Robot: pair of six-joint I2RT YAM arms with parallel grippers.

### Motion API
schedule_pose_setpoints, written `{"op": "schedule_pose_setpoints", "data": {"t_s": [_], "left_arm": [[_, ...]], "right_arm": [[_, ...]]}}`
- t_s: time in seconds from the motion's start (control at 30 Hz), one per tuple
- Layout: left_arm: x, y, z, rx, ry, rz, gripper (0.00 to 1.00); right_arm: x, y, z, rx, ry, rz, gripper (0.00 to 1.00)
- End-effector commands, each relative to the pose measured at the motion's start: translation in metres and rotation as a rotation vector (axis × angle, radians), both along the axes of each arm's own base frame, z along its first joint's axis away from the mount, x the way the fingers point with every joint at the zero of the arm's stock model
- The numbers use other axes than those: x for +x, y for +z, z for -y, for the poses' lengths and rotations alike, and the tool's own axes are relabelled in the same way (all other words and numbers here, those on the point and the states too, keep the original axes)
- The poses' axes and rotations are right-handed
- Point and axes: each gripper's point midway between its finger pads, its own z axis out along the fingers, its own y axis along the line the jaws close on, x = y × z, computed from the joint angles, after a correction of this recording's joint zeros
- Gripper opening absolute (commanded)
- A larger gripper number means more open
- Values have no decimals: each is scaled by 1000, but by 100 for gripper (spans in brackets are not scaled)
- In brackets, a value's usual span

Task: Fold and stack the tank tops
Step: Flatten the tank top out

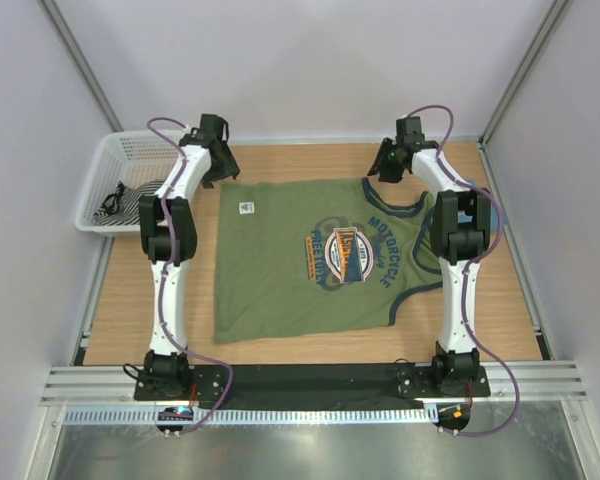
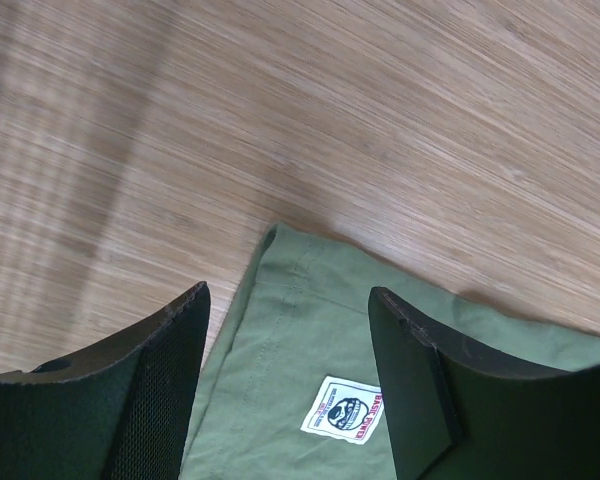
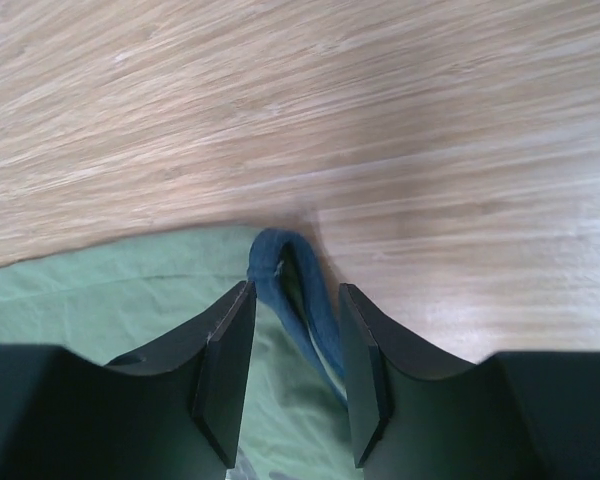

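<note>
Table (image 1: pixel 280 165): wood, white walls (image 1: pixel 300 70) around.
Top (image 1: pixel 280 270): olive, flat at mid-table.
Basket (image 1: pixel 90 195): far left, beside table.
Left gripper (image 2: pixel 288 295): apart above top's corner.
Right gripper (image 3: pixel 296 290): apart, astride navy strap (image 3: pixel 278 255).

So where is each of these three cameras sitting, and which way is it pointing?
Top: above and behind the arms, looking down on the table, the green top and a basket; both arms show whole.
Left wrist: on the left arm, looking down past the left gripper at the green top's corner and its label.
Right wrist: on the right arm, looking past the right gripper at a navy-trimmed strap.
Shared: all three show the green top; the label shows from the top and left wrist.
</note>
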Motion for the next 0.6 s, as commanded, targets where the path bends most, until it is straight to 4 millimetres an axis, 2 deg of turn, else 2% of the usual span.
{"op": "schedule_pose_setpoints", "data": {"t_s": [0.0,0.27,0.43,0.57], "left_arm": [[7,2,-3,18,-6,27,66],[7,-18,2,10,-12,-2,62],[5,-32,10,-8,-21,-21,55],[6,-32,16,-20,-29,-17,51]], "right_arm": [[11,8,-11,8,37,16,45],[23,-3,-15,34,40,38,43],[26,-8,-18,44,50,35,41],[25,-14,-21,50,56,25,40]]}}
